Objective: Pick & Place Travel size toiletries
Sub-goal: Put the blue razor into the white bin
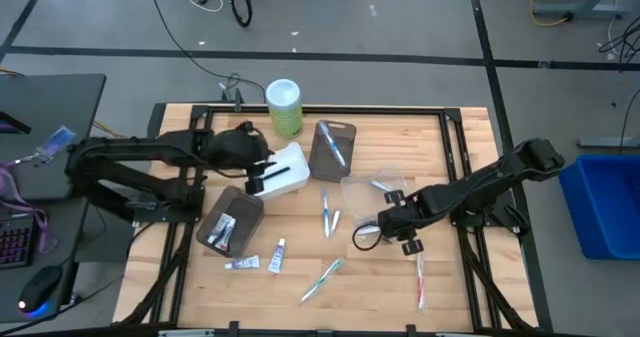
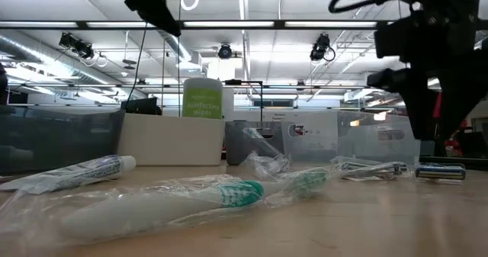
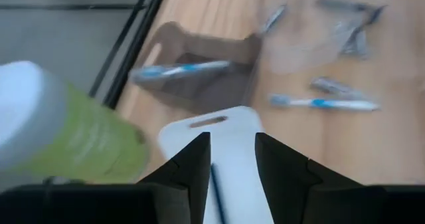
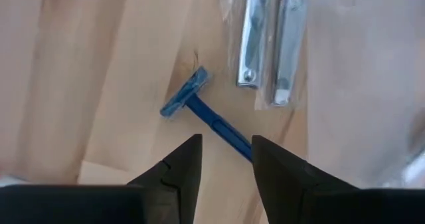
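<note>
The bench (image 1: 400, 287) is pale wood with visible grain, matt. Beside the blue plastic razor (image 4: 199, 111) lie two shiny metal nail clippers (image 4: 269, 44) in clear film. Wrapped toothbrushes (image 2: 191, 200) sit in crinkled glossy plastic. The green canister (image 1: 285, 107) looks like smooth plastic.

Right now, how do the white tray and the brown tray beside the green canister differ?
The white tray is opaque white and sits under the left gripper, which hangs over it holding nothing; the brown tray is dark and see-through, with no gripper above it. The brown tray holds a blue-and-white toothbrush; the white tray holds a thin black stick-like item. Both are small oblong trays resting on the wooden table near the green canister.
</note>
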### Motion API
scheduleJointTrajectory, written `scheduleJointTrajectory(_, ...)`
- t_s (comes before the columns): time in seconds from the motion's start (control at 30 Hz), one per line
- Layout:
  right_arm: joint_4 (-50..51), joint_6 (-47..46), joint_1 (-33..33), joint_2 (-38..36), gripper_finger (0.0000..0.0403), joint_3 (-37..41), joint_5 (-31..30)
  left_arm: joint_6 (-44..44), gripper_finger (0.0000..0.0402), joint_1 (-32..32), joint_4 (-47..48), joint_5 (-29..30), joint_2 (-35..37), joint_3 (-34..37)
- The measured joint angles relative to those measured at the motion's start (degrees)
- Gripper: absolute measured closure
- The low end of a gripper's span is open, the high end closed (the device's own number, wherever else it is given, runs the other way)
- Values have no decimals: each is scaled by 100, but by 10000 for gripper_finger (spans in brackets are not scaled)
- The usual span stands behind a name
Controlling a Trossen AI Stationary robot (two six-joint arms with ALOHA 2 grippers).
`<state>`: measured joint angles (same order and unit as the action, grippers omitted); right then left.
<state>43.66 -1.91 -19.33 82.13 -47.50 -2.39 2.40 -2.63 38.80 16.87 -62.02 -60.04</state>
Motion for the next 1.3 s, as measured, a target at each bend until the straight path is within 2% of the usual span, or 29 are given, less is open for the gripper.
scheduleJointTrajectory(0.13,-517,560,15,21,248,289,-41,-90,274,-15,-591,-251,460,600)
scheduleJointTrajectory(0.27,-960,925,23,103,240,586,-7,-368,274,-16,-670,-183,567,819)
scheduleJointTrajectory(0.4,-1565,987,22,144,248,961,9,-337,274,-16,-671,-115,552,911)
scheduleJointTrajectory(0.53,-2108,987,22,176,275,1198,-52,-248,274,-16,-683,-102,439,930)
scheduleJointTrajectory(0.8,-2468,419,7,179,366,1222,64,-258,274,-16,-1139,-54,288,908)
scheduleJointTrajectory(0.9,-2457,184,-13,186,367,1137,369,-208,274,-16,-1253,53,252,917)
scheduleJointTrajectory(1.07,-2401,68,-99,140,367,753,373,-127,274,-16,-1321,72,75,911)
scheduleJointTrajectory(1.2,-2002,59,-111,118,367,122,77,-360,274,-16,-1321,48,-92,914)
scheduleJointTrajectory(1.3,-1862,59,-109,90,367,-462,-360,-516,274,-6,-1283,-60,-271,910)
